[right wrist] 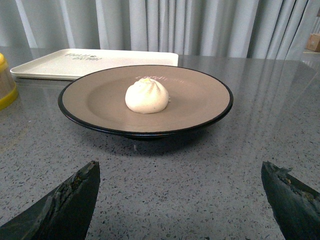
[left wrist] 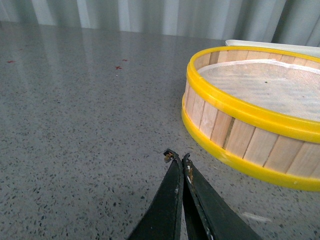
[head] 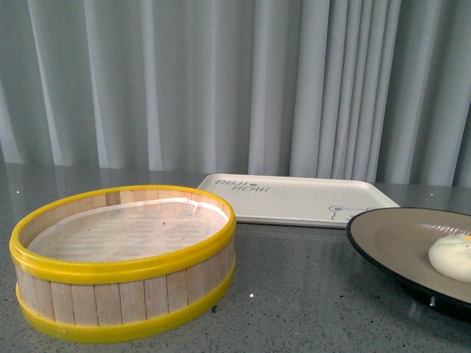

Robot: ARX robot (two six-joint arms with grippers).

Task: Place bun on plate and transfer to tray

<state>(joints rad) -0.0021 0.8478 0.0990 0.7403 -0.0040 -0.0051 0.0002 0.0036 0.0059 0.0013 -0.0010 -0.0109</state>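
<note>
The cream-white bun point(right wrist: 147, 96) point(head: 452, 256) sits in the middle of the tan, black-rimmed plate point(right wrist: 200, 95) point(head: 390, 239) on the grey table. Behind the plate lies the flat cream tray point(head: 294, 198) point(right wrist: 75, 62) with dark lettering. My right gripper point(right wrist: 180, 172) is open, its fingers spread wide on the near side of the plate and apart from it, nothing between them. My left gripper point(left wrist: 177, 156) is shut with nothing in it, low over the table just beside the steamer basket. Neither arm shows in the front view.
A round wooden steamer basket point(head: 121, 257) point(left wrist: 250, 120) with yellow rims and a white liner stands at the front left, holding nothing. Grey curtains point(head: 221, 81) hang behind the table. Speckled tabletop point(left wrist: 75, 115) stretches away from the basket past the left gripper.
</note>
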